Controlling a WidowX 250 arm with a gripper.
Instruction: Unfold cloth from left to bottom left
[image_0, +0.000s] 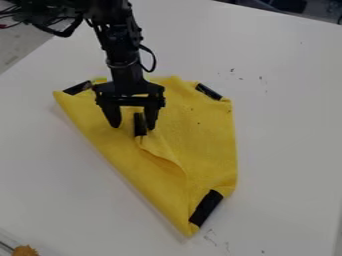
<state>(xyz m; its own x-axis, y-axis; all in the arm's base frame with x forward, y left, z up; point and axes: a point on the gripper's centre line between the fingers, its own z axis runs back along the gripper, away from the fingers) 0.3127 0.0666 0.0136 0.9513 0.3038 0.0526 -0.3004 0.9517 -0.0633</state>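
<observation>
Here, my black two-finger gripper (133, 127) hangs open over the folded yellow cloth (204, 142). The cloth lies well inside the white bench's (287, 110) far edge.

A yellow folded fabric cloth (207, 135) lies on the smooth white worktop (287, 125). Of its black oblong strips, one (78, 88) sits at the far left corner, another (208, 92) at the far right, a third (206, 207) at the near end, and a fourth (139, 124) inward, between the fingers of the black two-finger gripper (133, 126), over the cloth's left part. An orange-brown lump (25, 250) lies at the view's bottom left, well apart from the cloth.
</observation>
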